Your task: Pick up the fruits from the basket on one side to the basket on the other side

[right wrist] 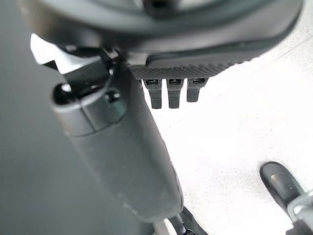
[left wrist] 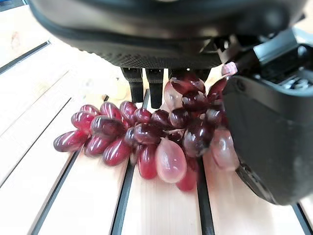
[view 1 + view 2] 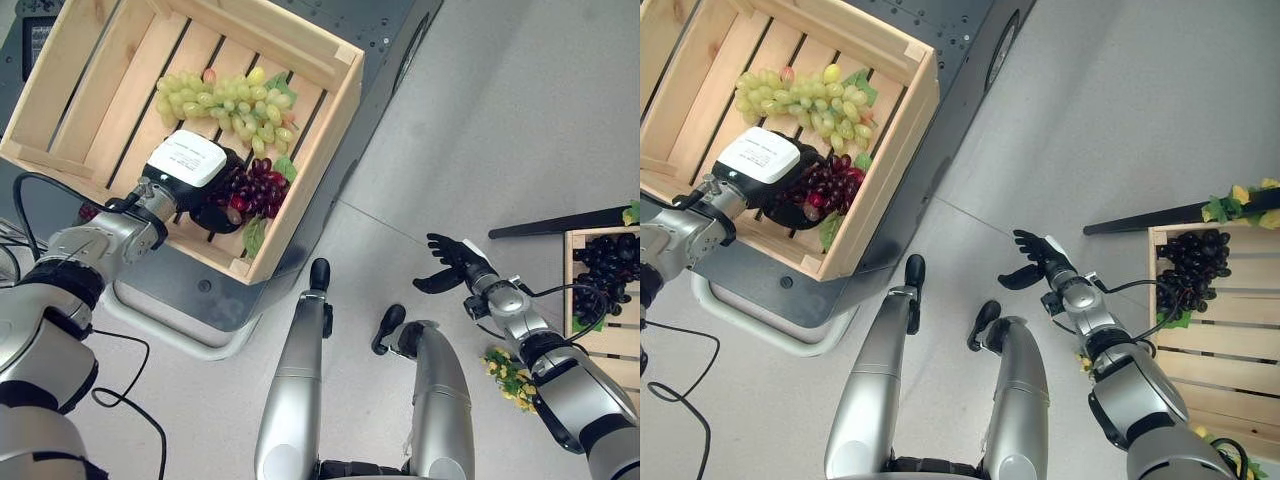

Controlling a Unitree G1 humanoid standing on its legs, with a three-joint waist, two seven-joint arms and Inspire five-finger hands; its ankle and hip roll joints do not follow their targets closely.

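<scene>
Reaching into the slatted pale wooden crate (image 3: 330, 130) on the robot's left, the left hand (image 3: 200, 180) sits over a bunch of dark red plastic grapes (image 3: 258, 188) in the left eye view, its white-backed bulk covering part of the cluster. A bunch of pale green grapes (image 3: 225, 100) lies further back in the same crate, untouched. On the far right a second slatted wooden crate (image 3: 590, 345) already holds a bunch of dark purple grapes (image 3: 605, 265), which suggests one transfer is done.

The right eye view shows the right hand (image 3: 1040, 262) hanging over the grey floor (image 3: 1120, 120) between the two crates, fingers spread and holding nothing.

From the left wrist view, the fingers (image 2: 149, 88) are curled down behind the red bunch and the thumb presses on its side, but the grip is still closing around it, and the grapes rest on the slats, not yet lifted.

The right wrist view shows straight fingers (image 1: 168, 93) above bare floor.

By this reading, the red bunch is being picked and the green bunch remains.
</scene>
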